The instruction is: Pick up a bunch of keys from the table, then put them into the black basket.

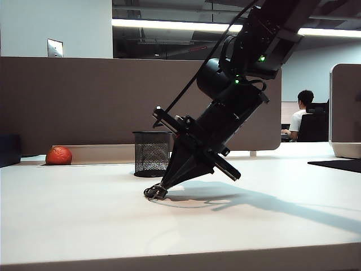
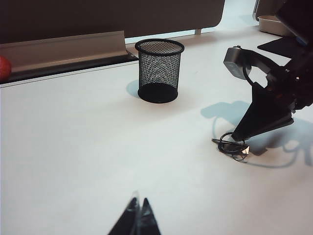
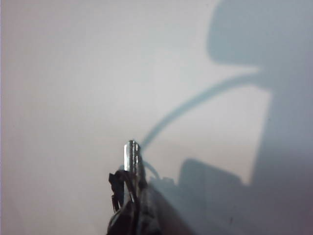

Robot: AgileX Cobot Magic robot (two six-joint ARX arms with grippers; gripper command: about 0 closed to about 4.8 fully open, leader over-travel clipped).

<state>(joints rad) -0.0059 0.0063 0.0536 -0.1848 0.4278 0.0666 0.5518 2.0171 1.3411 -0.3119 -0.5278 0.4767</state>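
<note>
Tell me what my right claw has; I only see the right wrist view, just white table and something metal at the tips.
Observer: In the left wrist view the right claw is down on the keys, tips together on them, the bunch still lying on the table.
Operator: Give me the basket's position.
Observer: The basket stands upright behind the keys in the exterior view, slightly left of them, with bare table between.
Operator: Report the left claw.
Observer: The left claw is shut and empty, above bare table well away from the keys.
Operator: List anything else out there.
Observer: An orange-red fruit sits far left by the partition.
</note>
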